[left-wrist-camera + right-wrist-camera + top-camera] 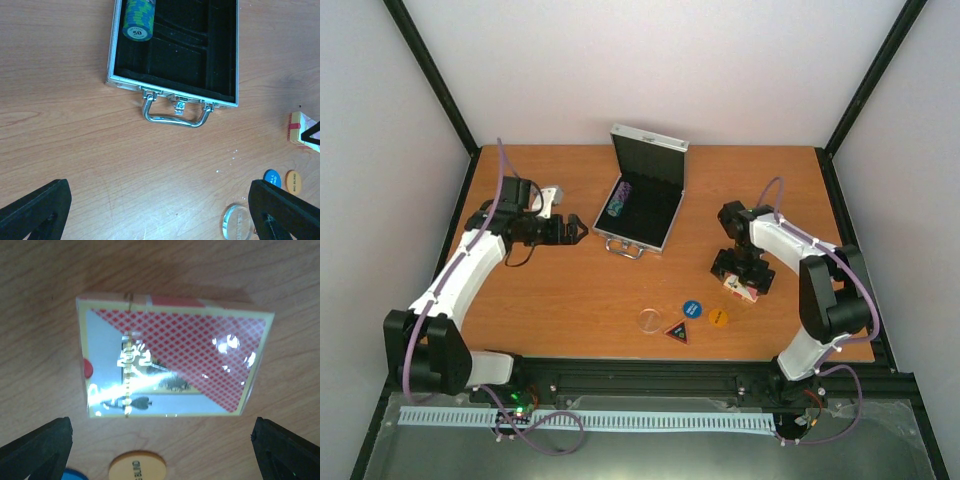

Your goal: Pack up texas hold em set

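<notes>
Two grippers, fingers spread, empty: right gripper (742,280) straddles card deck (172,362) right of case (655,212) for grasping; left gripper (575,230) hovers left of it.

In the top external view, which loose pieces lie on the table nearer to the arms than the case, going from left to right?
Clear round button → black and red triangular button → blue round button → orange round button → red-backed card deck.
</notes>
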